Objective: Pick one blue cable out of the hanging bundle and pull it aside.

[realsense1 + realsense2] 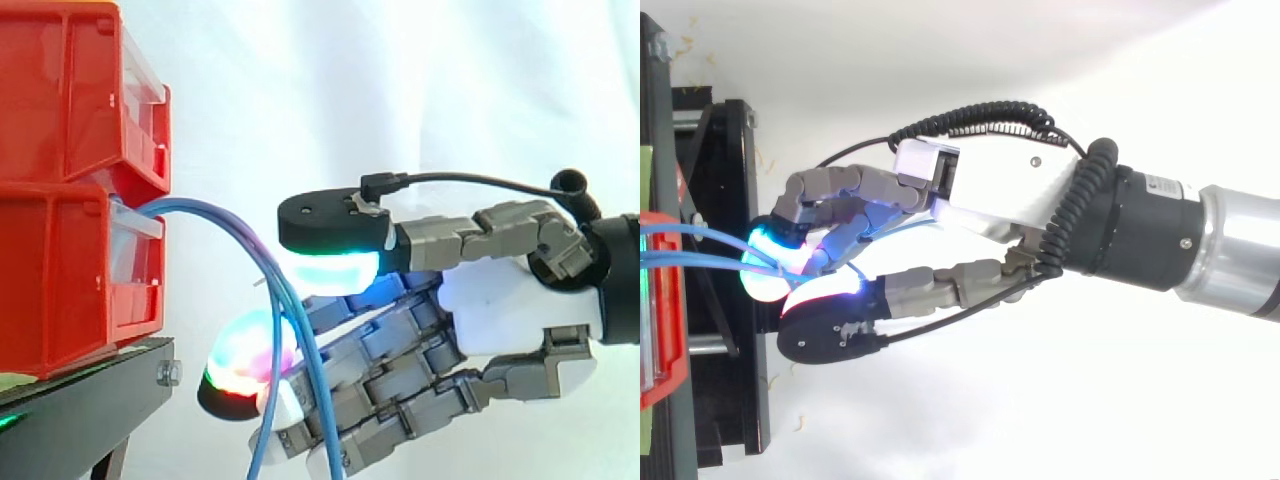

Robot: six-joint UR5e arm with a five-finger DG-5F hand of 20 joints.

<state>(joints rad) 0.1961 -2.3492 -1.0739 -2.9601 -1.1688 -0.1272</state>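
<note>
Several thin blue cables [215, 215] come out of the lower red bin [70, 280], arc to the right and hang down. My hand [500, 310] reaches in from the right at the height of that bin. Its thumb [330, 235] lies straight above the strands, and its bent fingers [250, 360] curl up under and behind them. The cables drop through the gap between thumb and fingers and run down across the fingers. From above, the cables [710, 250] end at the glowing fingertips [765, 250], close to the thumb [830, 310].
Two red bins [70, 90] are stacked on a black stand [90, 400] at the left, close to my fingertips. A white curtain hangs behind. Below and to the right of the hand there is free room.
</note>
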